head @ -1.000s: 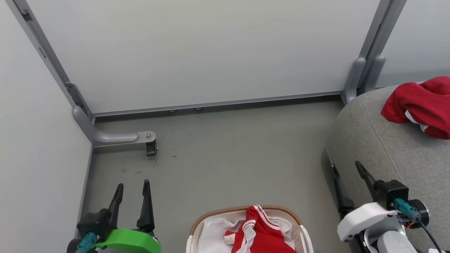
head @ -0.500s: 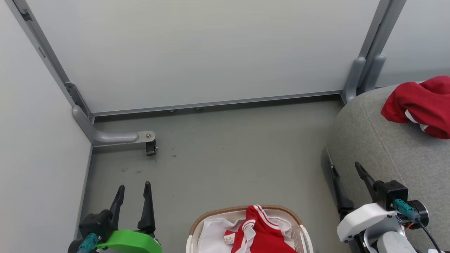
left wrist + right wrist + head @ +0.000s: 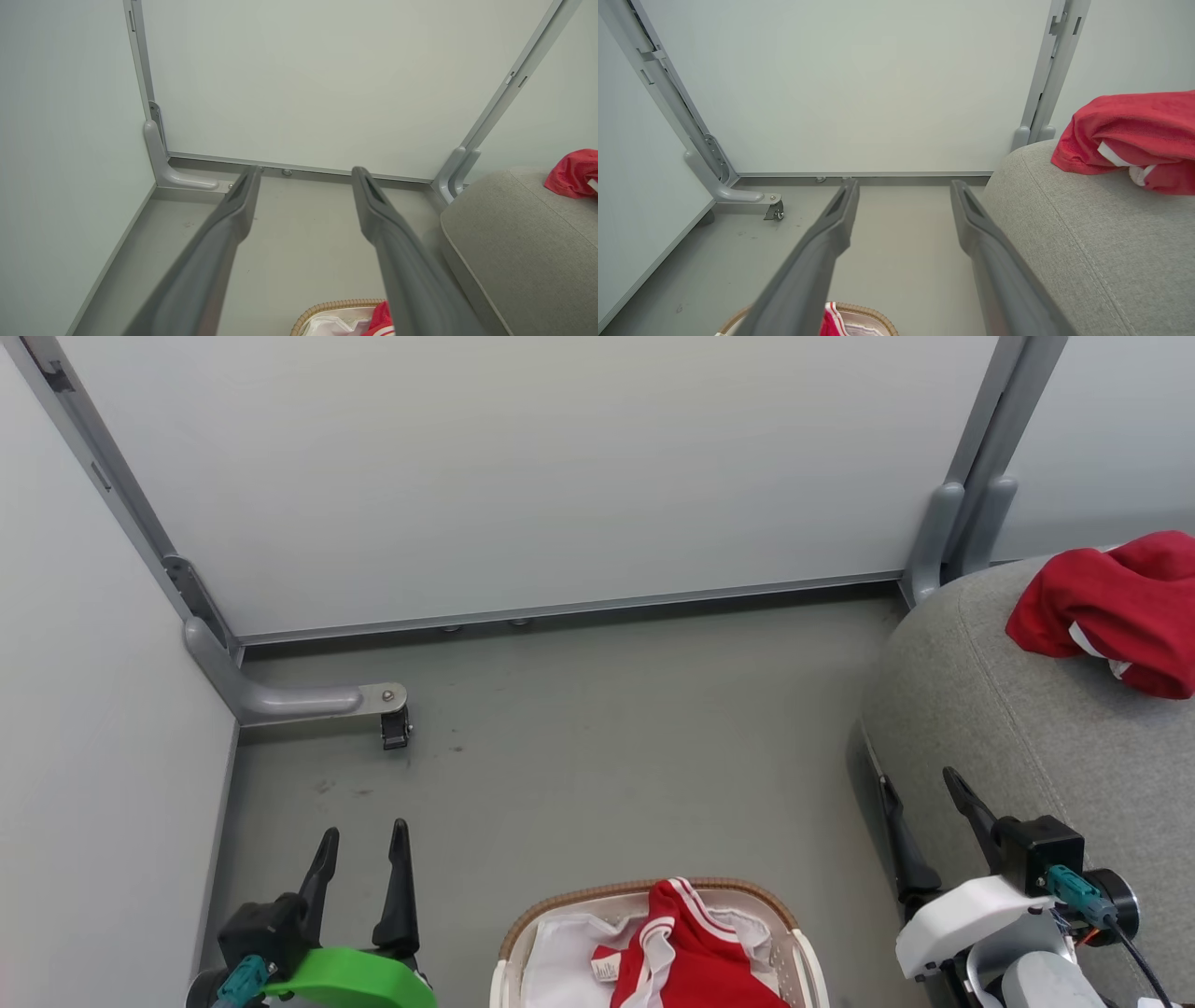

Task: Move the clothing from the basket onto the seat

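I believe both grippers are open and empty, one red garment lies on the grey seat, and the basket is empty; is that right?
Not quite: the basket is not empty; the head view shows a red jersey in it. The rest holds: left gripper and right gripper are open and empty, and one red garment lies on the seat.

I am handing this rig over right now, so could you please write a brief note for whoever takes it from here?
Left gripper: open, empty, above the floor to the left of the basket.
Right gripper: open, empty, by the near edge of the seat.
Clothing: one red jersey lies bunched on the seat; a second red jersey lies in the basket on white clothing.
Done: one jersey is on the seat.
Left: lift the second red jersey and the white clothing out and put them on the seat; whether more lies beneath them cannot be told.
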